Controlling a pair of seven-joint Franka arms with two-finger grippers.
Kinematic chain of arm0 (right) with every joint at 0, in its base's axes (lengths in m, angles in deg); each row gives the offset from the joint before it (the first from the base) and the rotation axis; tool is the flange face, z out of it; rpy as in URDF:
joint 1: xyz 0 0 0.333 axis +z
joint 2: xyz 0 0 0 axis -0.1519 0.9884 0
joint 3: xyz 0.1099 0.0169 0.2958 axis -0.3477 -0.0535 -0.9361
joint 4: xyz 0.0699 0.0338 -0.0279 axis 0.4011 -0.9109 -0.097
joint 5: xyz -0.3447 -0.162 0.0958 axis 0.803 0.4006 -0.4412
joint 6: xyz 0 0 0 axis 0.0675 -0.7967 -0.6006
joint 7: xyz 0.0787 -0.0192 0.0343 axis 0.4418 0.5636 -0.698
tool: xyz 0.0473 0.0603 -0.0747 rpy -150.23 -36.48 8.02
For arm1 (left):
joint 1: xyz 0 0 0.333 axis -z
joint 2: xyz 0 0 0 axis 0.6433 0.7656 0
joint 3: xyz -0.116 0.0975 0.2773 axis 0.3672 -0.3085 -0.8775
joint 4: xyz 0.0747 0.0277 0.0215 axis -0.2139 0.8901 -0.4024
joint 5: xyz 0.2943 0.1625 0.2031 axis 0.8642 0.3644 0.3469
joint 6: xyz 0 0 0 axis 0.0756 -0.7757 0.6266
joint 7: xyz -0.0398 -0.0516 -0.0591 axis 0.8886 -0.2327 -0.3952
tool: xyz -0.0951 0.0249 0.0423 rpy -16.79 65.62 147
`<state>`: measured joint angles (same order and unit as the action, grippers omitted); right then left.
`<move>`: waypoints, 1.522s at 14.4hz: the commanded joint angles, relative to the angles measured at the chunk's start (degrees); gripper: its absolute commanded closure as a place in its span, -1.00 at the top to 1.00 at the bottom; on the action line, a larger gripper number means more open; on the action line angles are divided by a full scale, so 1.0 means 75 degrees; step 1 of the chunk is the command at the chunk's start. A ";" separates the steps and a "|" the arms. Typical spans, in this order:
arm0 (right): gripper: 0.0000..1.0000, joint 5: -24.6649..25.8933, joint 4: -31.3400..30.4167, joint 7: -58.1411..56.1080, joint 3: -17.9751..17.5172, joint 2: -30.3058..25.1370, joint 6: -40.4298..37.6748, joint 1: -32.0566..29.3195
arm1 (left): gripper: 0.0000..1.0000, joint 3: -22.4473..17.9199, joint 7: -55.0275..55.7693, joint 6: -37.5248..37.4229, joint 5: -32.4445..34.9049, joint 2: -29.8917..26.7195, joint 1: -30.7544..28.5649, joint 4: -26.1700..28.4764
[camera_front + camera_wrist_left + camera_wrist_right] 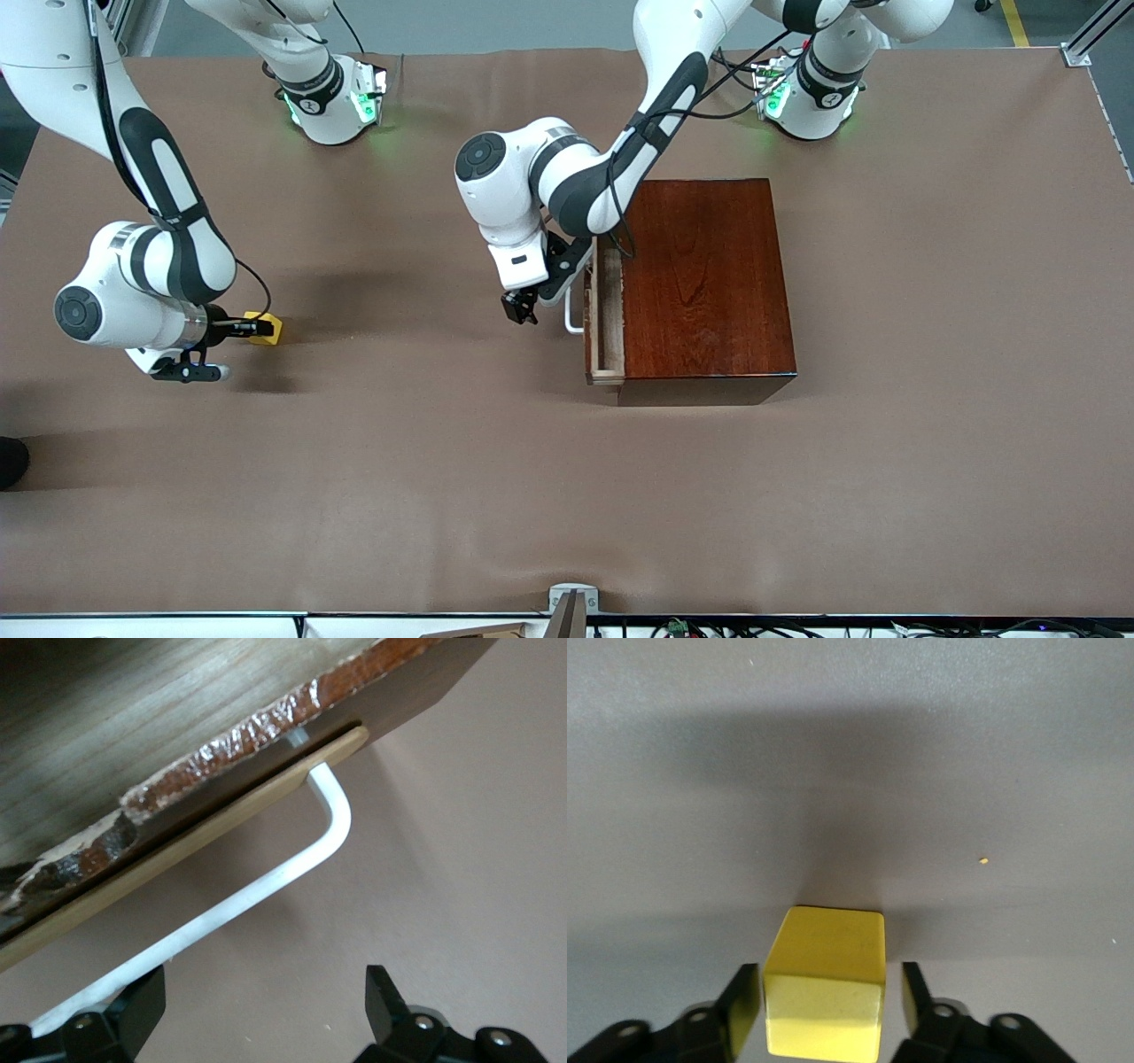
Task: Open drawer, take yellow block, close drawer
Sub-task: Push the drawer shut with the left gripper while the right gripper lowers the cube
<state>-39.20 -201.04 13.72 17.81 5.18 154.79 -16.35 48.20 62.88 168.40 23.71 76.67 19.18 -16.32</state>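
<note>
The yellow block (268, 329) rests on the brown table toward the right arm's end. My right gripper (254, 328) is down at it, fingers open, one on each side of the block (824, 992) with small gaps. The drawer (607, 323) is pulled a little way out of the mahogany box (709, 275); a narrow strip of pale tray shows, with nothing visible in it. My left gripper (520, 310) is open beside the white handle (573, 321). In the left wrist view the handle (266, 886) runs just past one fingertip (142, 1005), not between the fingers.
A metal bracket (571, 598) sits at the table edge nearest the front camera. A dark object (11, 461) pokes in at the right arm's end. The arm bases (332, 97) stand along the edge farthest from the camera.
</note>
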 commanded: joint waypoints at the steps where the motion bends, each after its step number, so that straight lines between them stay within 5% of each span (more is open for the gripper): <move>1: 1.00 0.0077 0.0219 0.0047 -0.0147 -0.0166 -0.0517 -0.0111 | 1.00 -0.0039 0.0027 -0.0627 0.0189 -0.0109 -0.0044 0.0113; 13: 1.00 -0.0122 0.4249 0.0012 -0.0463 -0.0847 -0.5030 0.0428 | 1.00 -0.0273 0.0039 -0.1438 0.0072 -0.0413 -0.0161 0.0020; 17: 1.00 -0.0145 0.5245 -0.0058 -0.0510 -0.0870 -0.5920 0.0487 | 1.00 -0.0261 -0.0566 -0.1320 -0.0324 -0.1980 -0.0452 0.0019; 22: 1.00 -0.0075 0.5834 -0.0011 -0.0639 -0.1606 -0.6766 0.0663 | 1.00 -0.0273 -0.3984 -0.2441 -0.0760 -0.3669 -0.1635 0.0265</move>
<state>-39.60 -157.69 13.64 13.23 -3.39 105.53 -11.71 45.65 41.60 152.63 19.49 53.33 9.75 -17.71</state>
